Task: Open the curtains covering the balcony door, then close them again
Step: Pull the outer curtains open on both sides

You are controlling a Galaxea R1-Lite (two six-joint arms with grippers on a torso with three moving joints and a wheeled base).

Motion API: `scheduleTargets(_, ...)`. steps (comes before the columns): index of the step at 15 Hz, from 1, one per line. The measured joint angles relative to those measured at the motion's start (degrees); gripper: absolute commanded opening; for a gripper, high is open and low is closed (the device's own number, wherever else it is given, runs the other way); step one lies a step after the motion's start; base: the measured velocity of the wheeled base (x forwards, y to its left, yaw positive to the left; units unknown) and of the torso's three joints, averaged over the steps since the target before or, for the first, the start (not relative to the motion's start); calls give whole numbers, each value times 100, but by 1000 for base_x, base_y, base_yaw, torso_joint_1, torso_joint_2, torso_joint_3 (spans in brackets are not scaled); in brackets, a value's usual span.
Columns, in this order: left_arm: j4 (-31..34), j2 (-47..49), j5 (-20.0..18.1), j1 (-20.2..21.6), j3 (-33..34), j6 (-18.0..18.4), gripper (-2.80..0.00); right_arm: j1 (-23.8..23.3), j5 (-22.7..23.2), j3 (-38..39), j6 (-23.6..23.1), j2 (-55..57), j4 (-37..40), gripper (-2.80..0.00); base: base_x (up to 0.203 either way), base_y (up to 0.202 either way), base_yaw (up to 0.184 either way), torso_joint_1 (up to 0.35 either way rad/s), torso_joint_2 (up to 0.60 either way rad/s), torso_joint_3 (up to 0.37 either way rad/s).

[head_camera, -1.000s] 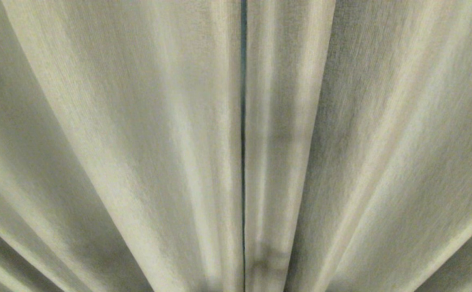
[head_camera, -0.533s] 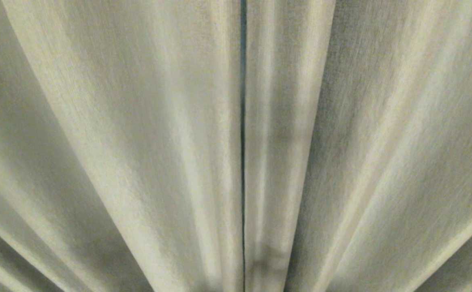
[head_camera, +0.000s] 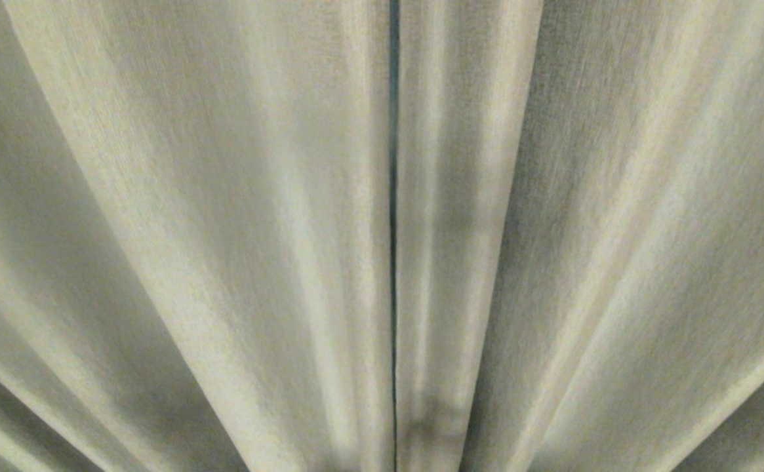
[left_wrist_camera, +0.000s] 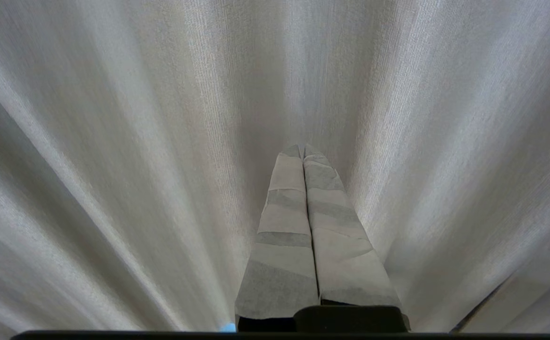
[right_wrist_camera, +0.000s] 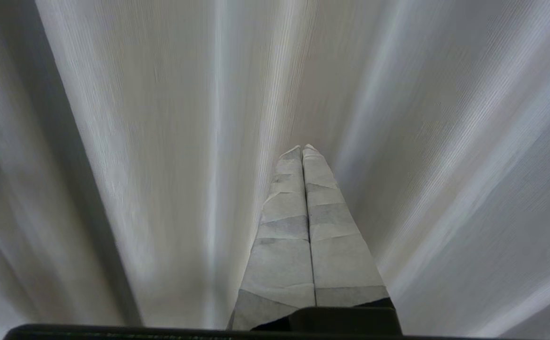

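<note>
The curtains (head_camera: 224,229) fill the head view: two beige-grey panels in deep folds, meeting at a thin dark slit (head_camera: 393,196) down the middle. The balcony door is hidden behind them. Neither arm shows in the head view. My left gripper (left_wrist_camera: 303,150) is shut, its tape-wrapped fingers pressed together and pointing at the curtain cloth (left_wrist_camera: 138,141) with nothing between them. My right gripper (right_wrist_camera: 303,150) is likewise shut and empty, its tips close to a fold of the curtain (right_wrist_camera: 161,141). I cannot tell whether either tip touches the cloth.
Curtain cloth covers all three views from edge to edge. A dark fold or shadow (right_wrist_camera: 67,165) runs along one side of the right wrist view.
</note>
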Motion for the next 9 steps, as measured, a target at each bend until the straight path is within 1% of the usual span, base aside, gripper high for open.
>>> scheduleTargets(2, 2, 0, 4, 0, 0, 0, -280, 6, 7, -484, -26, 430, -83, -280, 0, 0, 0, 0, 0, 0)
scheduleTargets(4, 0, 0, 4, 0, 0, 0, -280, 6, 9, -891, -28, 969, -340, -280, 0, 0, 0, 0, 0, 0)
scheduleTargets(5, 2, 0, 4, 0, 0, 0, -280, 6, 7, -1074, -26, 1256, -513, 0, 0, 0, 0, 0, 0, 0)
scheduleTargets(9, 0, 0, 4, 0, -1, 0, -280, 6, 24, -1752, -9, 2438, -1219, 0, 0, 0, 0, 0, 0, 0)
